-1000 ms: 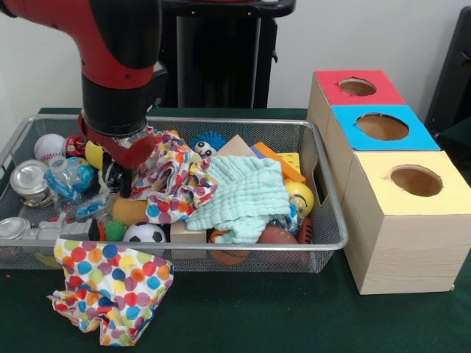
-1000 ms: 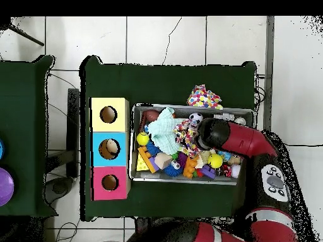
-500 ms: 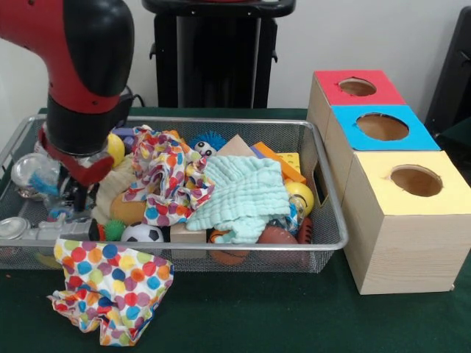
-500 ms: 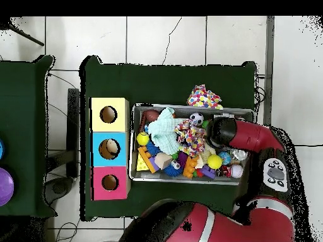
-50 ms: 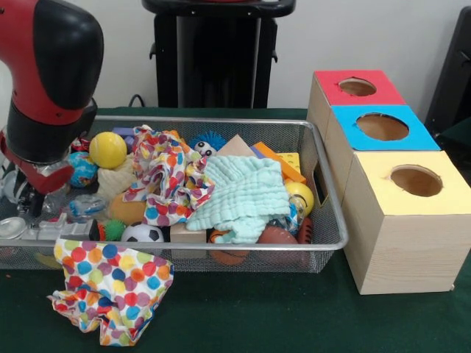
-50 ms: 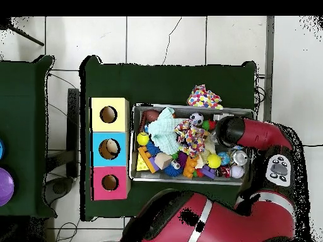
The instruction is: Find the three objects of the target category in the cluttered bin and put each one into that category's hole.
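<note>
Bin [image 5: 324, 220] crammed with toys and cloths; we log the gripper [image 5: 29, 202] low at its 9 o'clock end, grip state impossible to tell, dotted cloth [image 5: 110, 290] outside at 7.

a robot lab: green-clothed table [image 5: 243, 316], tiled floor [image 6: 164, 38].

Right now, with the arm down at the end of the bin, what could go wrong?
The claw sits low among tightly packed clutter by the bin's end wall; it might snag the mesh or jam against the silver can. The polka-dot cloth and mint cloth cover much of the pile, so targets may stay hidden. Another polka-dot cloth lies outside the bin.
</note>
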You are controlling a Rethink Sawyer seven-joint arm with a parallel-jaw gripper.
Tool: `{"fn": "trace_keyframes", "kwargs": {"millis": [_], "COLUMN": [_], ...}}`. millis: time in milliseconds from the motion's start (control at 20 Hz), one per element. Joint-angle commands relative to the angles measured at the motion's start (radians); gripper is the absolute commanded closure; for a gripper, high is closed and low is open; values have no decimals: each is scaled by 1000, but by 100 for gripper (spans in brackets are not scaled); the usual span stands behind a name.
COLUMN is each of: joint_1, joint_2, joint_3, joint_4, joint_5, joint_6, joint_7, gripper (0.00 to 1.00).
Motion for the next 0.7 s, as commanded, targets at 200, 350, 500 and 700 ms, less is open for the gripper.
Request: {"fn": "trace_keyframes", "kwargs": {"millis": [200,350,500,700], "joint_1": [-27,-37,-44,-40], "joint_2": [51,26,23,27], "joint_3": [53,77,86,80], "joint_4": [39,62,58,45], "joint_5": [3,21,18,14], "joint_6": [40,85,86,90], "joint_7": [52,23,-1,-2], "gripper": [100,100,0,0]}}
